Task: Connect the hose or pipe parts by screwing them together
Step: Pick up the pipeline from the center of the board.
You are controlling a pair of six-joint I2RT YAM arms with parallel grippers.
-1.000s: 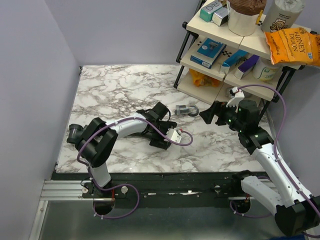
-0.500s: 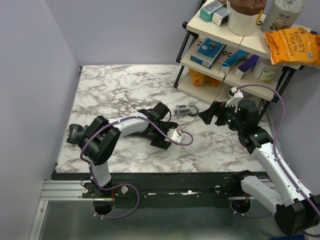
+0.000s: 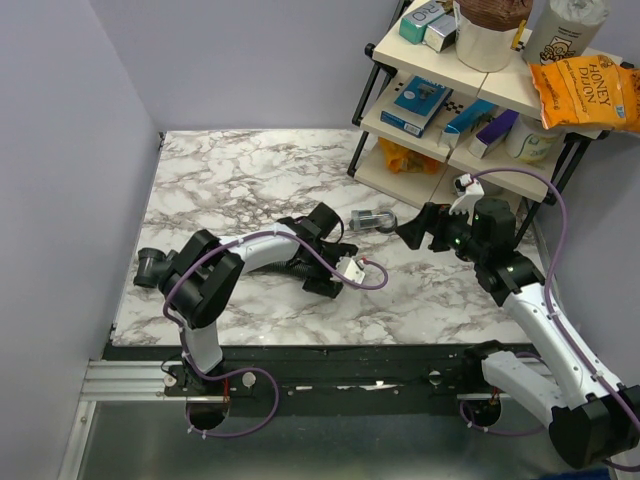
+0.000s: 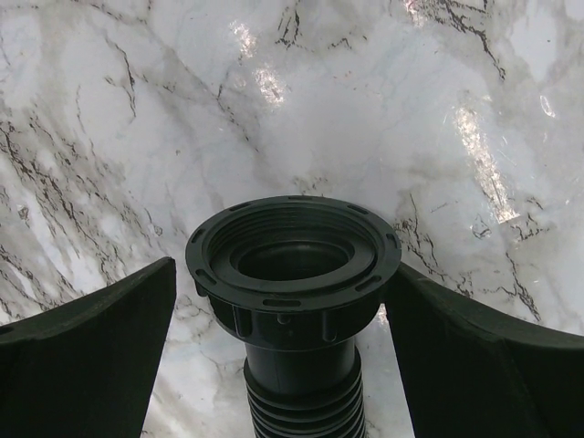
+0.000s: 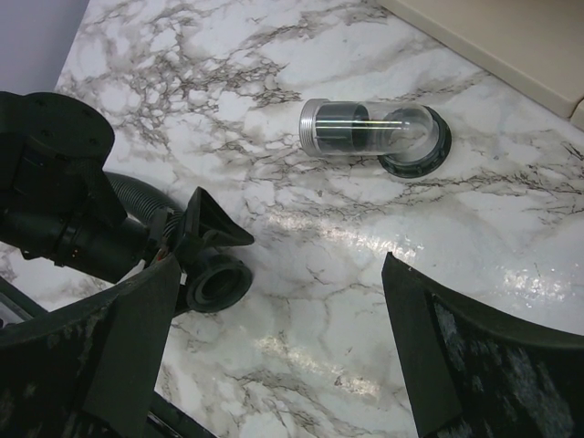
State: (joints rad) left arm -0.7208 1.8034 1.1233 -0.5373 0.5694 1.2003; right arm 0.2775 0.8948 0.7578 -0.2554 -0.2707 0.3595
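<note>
One ribbed hose [image 4: 306, 411], one clear-domed fitting [image 5: 370, 128] apart from its collar nut [image 4: 292, 265]. Two sets spread wide: left jaws flanking that nut, right jaws near it.

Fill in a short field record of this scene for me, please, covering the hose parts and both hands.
left hand: open, straddling the collar nut, not clamped
right hand: open, empty, short of the fitting
hose: black, ribbed, lying on the marble table
fitting: clear body, grey end, black ring, on its side
parts joined: no, fitting lies apart from the hose
</note>
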